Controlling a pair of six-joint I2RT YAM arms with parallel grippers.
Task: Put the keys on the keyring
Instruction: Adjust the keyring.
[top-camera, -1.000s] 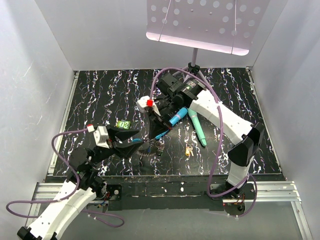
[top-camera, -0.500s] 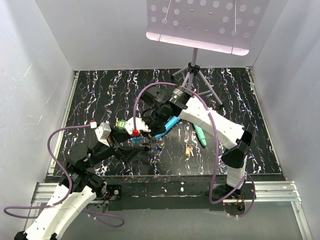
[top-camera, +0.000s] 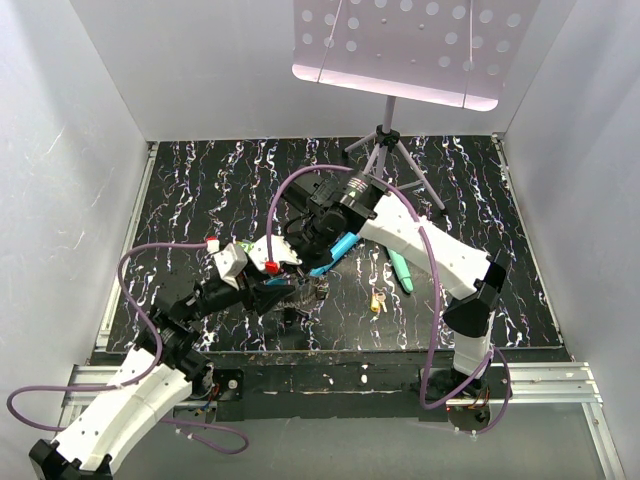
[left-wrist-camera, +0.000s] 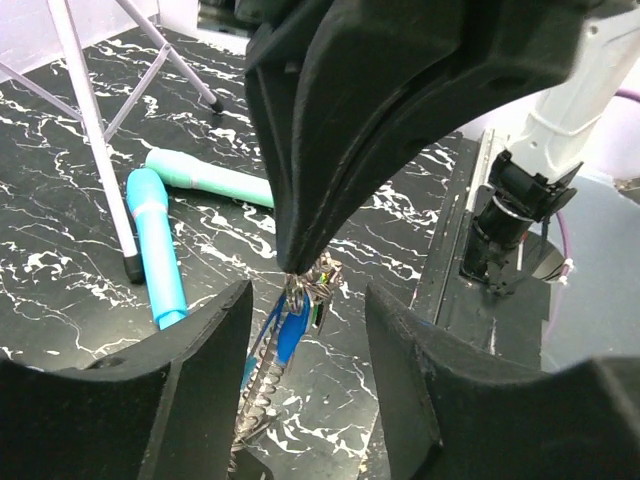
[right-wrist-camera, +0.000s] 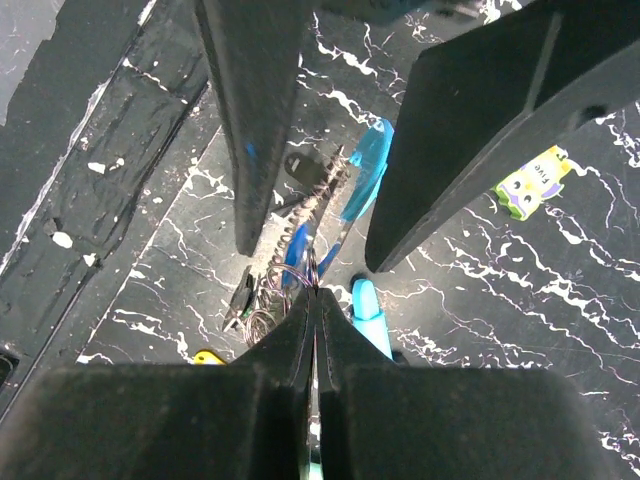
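The right claw (left-wrist-camera: 297, 258) is pressed together, pinching the top of the keyring (left-wrist-camera: 290, 340) at the centre of the left wrist view. The loop hangs below the pinch, with a small bunch of keys (left-wrist-camera: 322, 283) gathered beside it. The left claw (left-wrist-camera: 308, 310) is spread, and its fingers (left-wrist-camera: 190, 380) stand on either side of the dangling loop, apparently without touching it. One yellow key (top-camera: 377, 300) lies loose on the desk (top-camera: 200, 190), right of centre in the overhead view, near a teal stick (top-camera: 400, 268).

The step in hand looks like the left claw taking hold of the loop. It should close slowly and squarely on the stiff blue section, since the limp chain part could slip or twist. Meanwhile the right claw should hold firm until that grip is sure.
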